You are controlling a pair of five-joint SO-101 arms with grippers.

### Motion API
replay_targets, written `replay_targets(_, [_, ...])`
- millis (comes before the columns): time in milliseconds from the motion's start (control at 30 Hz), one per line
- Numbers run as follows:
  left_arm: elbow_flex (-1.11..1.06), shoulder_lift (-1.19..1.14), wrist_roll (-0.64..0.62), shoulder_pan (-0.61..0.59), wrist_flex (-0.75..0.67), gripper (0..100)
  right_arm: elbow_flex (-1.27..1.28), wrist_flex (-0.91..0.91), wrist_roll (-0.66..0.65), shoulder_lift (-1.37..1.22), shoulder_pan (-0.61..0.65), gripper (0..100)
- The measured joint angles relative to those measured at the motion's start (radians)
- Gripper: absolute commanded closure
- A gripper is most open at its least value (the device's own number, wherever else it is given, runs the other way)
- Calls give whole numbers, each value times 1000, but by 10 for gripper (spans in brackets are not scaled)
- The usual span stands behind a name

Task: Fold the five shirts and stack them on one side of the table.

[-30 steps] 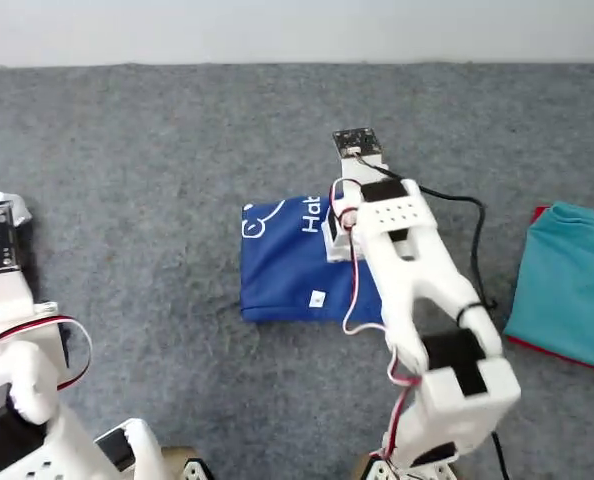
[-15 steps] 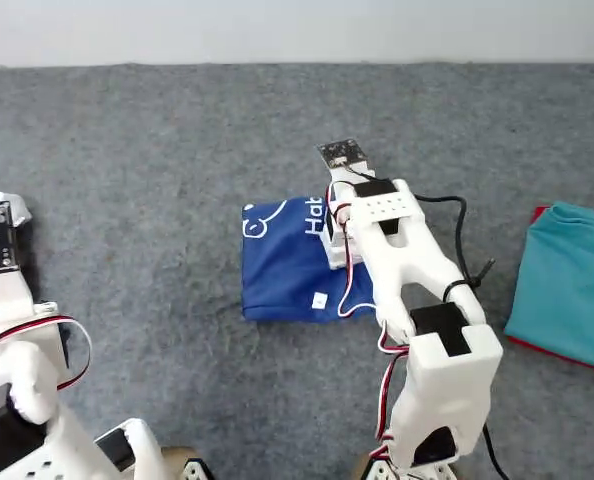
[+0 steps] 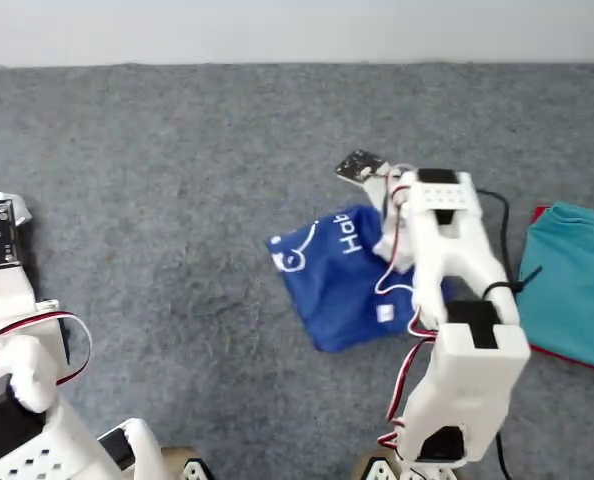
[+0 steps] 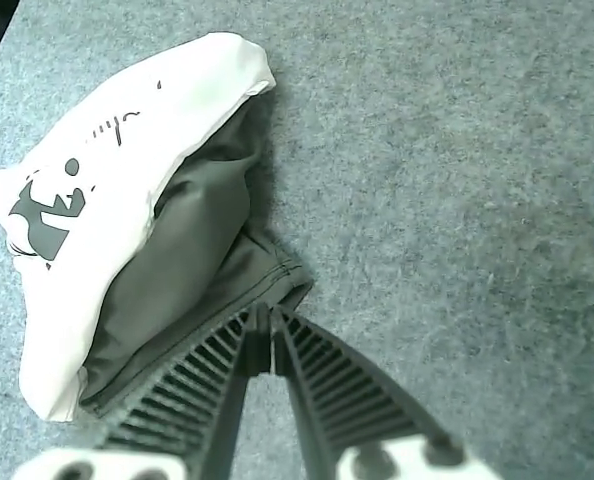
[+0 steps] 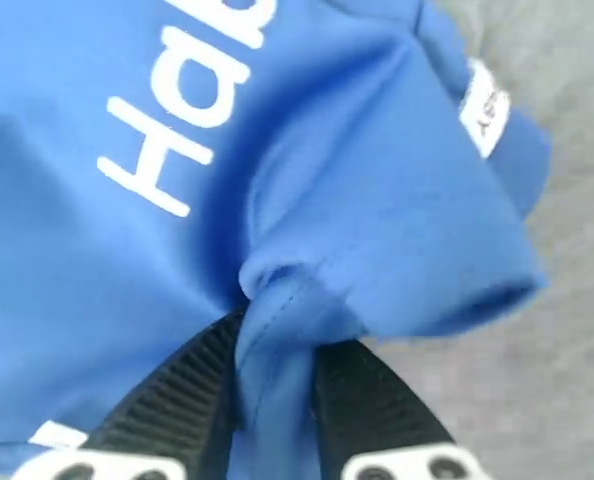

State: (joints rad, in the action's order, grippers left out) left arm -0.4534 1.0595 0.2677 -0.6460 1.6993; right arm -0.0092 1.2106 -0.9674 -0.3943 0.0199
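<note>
My right gripper [image 5: 277, 335] is clamping its fingers on a fold of the blue printed cloth shirt [image 3: 327, 290] lying mid grey table [image 3: 157, 170]. My left gripper [image 4: 270, 335], fingers together, is hovering beside a white-and-grey shirt bundle [image 4: 127, 200].

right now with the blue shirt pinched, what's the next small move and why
Probably finish turning the blue shirt where it lies, then let go and regrip it. The right gripper is shut on a fold of it, and it lies folded but skewed, apart from the teal shirt where the stack seems to be.
</note>
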Motion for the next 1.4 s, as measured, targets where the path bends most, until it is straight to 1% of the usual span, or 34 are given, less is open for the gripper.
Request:
replay_targets(133, [0,0,0,0,0,986,-92,0,-287,0,-5,988])
replay_targets(200, [0,0,0,0,0,986,-115,0,-390,0,15,986])
replay_targets(267, [0,0,0,0,0,986,-124,0,-428,-9,43,969])
replay_targets(300, [0,0,0,0,0,986,-126,0,-434,-18,54,946])
replay_targets(400, [0,0,0,0,0,986,-143,0,-417,-35,61,833])
replay_targets(467, [0,0,0,0,0,986,-181,0,-325,-35,58,746])
replay_targets(533, [0,0,0,0,0,986,-216,0,-172,-34,58,683])
replay_targets(700, [0,0,0,0,0,986,-233,0,284,-5,60,669])
replay_targets(800, [0,0,0,0,0,986,-235,26,502,17,60,669])
replay_targets(867, [0,0,0,0,0,986,-236,75,611,41,57,669])
replay_targets(1100, [0,0,0,0,0,986,-241,313,927,143,61,667])
replay_targets(1267, [0,0,0,0,0,986,-241,459,1149,153,87,658])
replay_targets(1333, [0,0,0,0,0,986,-241,477,1255,155,104,608])
replay_targets(1400, [0,0,0,0,0,986,-241,479,1326,155,126,527])
